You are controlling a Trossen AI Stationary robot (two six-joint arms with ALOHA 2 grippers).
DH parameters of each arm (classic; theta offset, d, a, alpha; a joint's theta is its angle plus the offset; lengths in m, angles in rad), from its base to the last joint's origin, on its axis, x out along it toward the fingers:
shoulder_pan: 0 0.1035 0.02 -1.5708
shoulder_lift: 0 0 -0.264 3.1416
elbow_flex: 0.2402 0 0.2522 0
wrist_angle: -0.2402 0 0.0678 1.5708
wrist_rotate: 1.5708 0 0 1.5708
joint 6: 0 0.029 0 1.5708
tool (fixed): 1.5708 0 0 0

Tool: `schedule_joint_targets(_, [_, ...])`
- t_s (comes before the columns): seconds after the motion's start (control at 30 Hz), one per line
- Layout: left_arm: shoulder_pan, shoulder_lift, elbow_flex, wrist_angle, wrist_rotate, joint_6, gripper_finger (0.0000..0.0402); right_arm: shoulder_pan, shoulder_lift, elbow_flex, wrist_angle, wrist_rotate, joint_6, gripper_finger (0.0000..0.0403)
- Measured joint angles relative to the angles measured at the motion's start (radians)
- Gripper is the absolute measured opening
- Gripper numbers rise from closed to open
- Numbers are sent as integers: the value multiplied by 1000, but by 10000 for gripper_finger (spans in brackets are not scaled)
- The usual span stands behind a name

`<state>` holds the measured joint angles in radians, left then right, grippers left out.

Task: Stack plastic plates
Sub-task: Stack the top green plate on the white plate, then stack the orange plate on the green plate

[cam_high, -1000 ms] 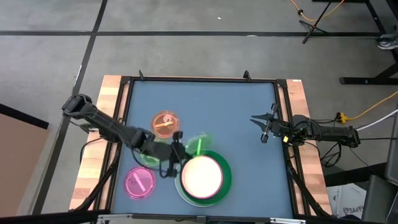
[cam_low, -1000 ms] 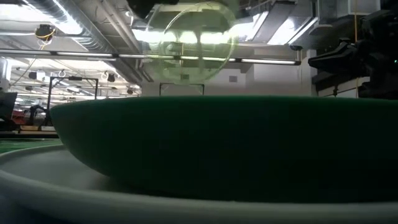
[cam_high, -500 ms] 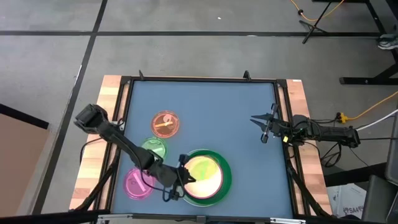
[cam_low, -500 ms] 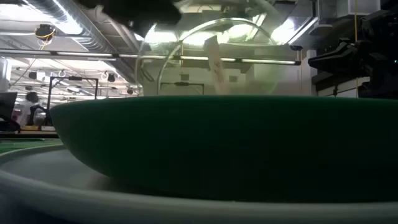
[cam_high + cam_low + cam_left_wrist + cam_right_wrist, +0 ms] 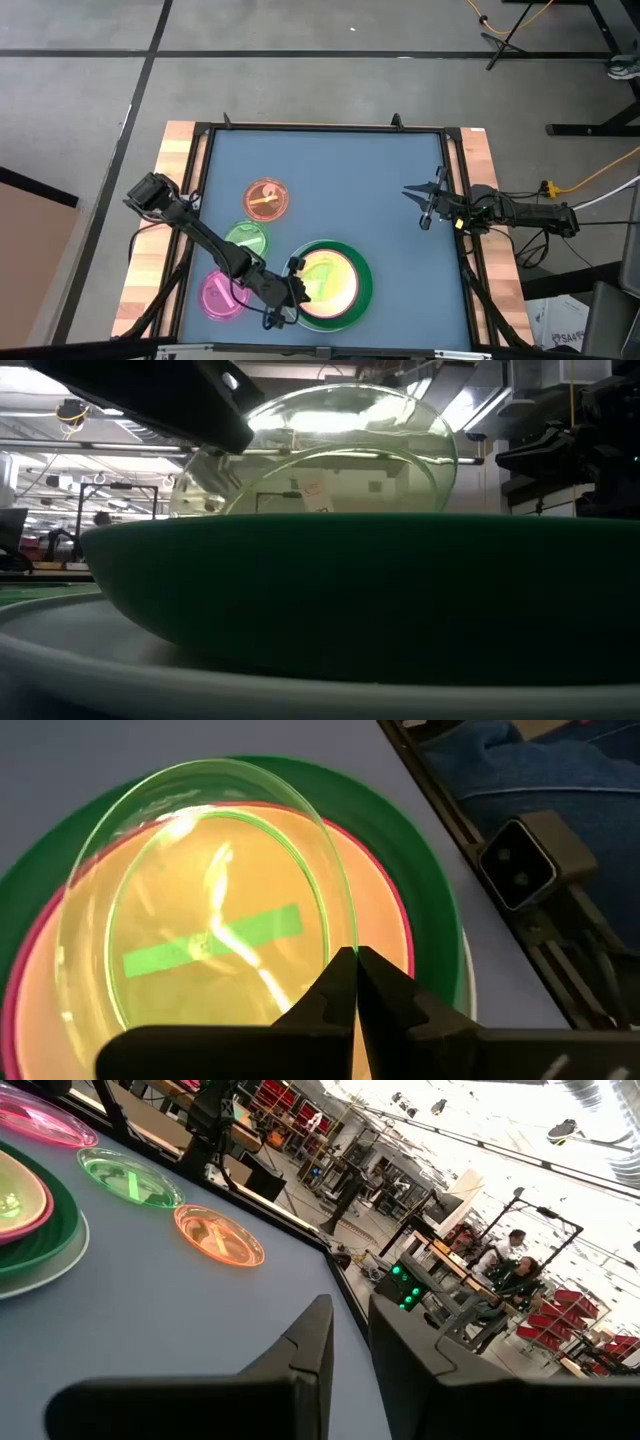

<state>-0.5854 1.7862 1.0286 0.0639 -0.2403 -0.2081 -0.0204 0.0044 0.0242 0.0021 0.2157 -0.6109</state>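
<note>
Holding clear green plate by its rim, left pincer clamped, tilted over stack; should level, center, then release.

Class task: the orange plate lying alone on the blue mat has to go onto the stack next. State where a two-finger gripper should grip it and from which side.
Grip the thin raised rim of the orange plate, one finger inside and one outside. It lies flat, so only the edge offers purchase. Probably come from its far side, away from the green plate.
</note>
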Motion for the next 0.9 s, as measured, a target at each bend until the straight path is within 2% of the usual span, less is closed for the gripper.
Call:
schedule_joint_targets(0.67, [5,0,0,-3,47,-55,1,0,0,0,0,0,0,62])
schedule_joint_targets(0.9, [20,0,0,-3,65,-79,47,0,0,0,0,0,0,62])
